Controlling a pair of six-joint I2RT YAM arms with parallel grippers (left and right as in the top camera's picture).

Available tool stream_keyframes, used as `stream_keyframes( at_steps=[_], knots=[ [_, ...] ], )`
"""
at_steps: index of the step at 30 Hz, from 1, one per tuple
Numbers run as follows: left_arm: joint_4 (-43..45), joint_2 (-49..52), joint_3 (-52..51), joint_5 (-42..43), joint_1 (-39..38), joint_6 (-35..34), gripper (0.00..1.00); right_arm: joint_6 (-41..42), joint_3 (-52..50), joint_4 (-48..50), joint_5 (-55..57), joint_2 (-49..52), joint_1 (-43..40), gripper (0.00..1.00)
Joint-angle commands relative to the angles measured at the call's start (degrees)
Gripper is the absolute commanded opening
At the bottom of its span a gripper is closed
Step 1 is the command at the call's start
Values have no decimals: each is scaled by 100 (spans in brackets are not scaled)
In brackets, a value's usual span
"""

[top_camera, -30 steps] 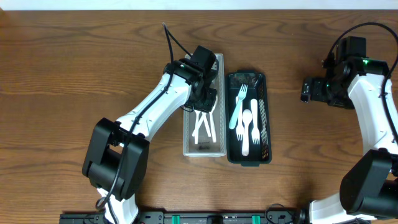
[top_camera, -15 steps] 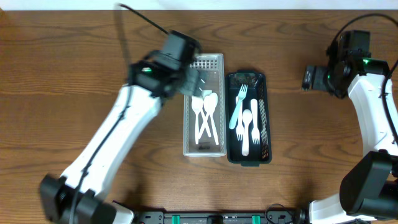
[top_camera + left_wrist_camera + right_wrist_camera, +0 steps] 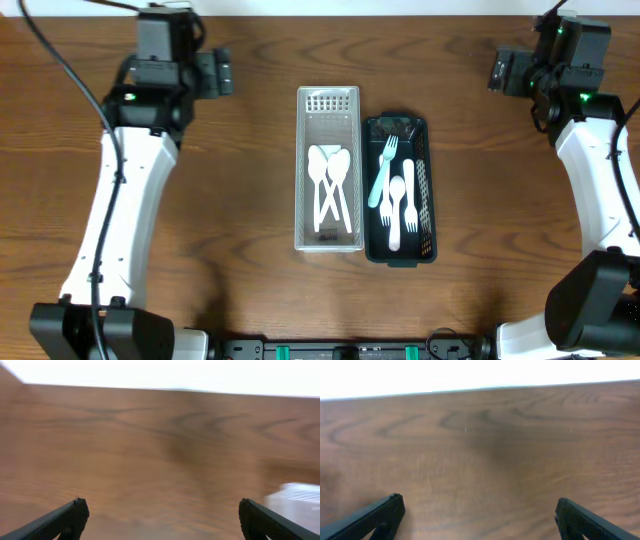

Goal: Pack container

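A clear rectangular container (image 3: 328,98) lies at the table's middle with white spoons (image 3: 330,185) in it. Touching its right side is a black container (image 3: 400,258) holding white cutlery (image 3: 400,205) and a pale blue fork (image 3: 384,170). My left gripper (image 3: 215,72) hangs open at the back left, well away from both, with nothing between its fingers (image 3: 70,517). Blurred wood, a white strip along the top and a pale corner of the clear container (image 3: 295,502) show in the left wrist view. My right gripper (image 3: 500,72) is open at the back right, over bare wood (image 3: 480,460).
The brown wooden table (image 3: 200,250) ends at a white strip along the back edge (image 3: 480,375). Both arms' white links run down the left and right sides of the overhead view.
My left arm has swung from over the clear container to the back left and its jaws have opened. White spoons now lie uncovered in that container. My right gripper has drawn back a little.
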Motion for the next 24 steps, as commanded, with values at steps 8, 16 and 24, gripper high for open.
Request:
stream_keyframes(
  at_steps=[8,16,24],
  knots=[
    [352,-1812,-1182,-129,472,212,98,-284,-629,-264,-48,-1528,31,99],
    [1502,-4546,-4035,-131,461,125,98,-243,-2914,59,-42,-4061,540,99],
    [2581,-6728,-6417,-133,463,127,98,-243,-5421,1808,870,-5705,662,99]
  ],
)
